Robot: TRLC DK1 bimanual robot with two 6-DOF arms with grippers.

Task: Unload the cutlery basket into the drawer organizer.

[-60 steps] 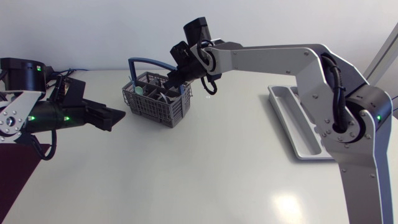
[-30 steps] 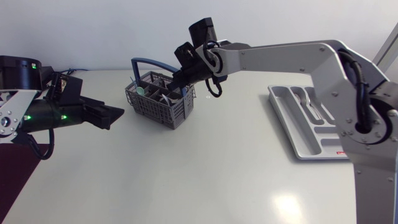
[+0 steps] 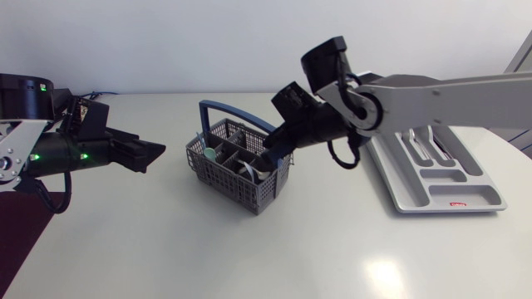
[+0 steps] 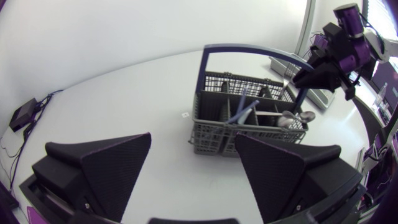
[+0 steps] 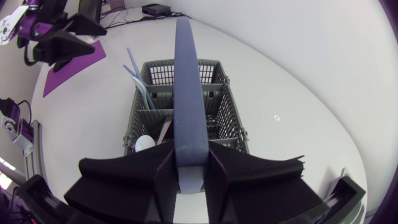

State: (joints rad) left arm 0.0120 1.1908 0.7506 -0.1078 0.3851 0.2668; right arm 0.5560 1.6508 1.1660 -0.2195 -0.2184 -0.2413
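Right gripper [image 5: 189, 168] is clamped firmly on the blue handle [image 5: 186, 74] of the cutlery basket [image 3: 233, 178], which sits mid-table. The drawer organizer [image 3: 478, 195] lies at its 3 o'clock. Left gripper [image 4: 193, 146], at 9 o'clock, is spread wide and empty. The basket's contents are possibly spoons.

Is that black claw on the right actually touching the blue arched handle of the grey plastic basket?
Touching. The right wrist view shows the blue arched handle running between the two black fingers of the right gripper, both pressed against its sides.

Right claw [image 5: 191, 177] clamped tight; left claw [image 3: 158, 154] spread wide.
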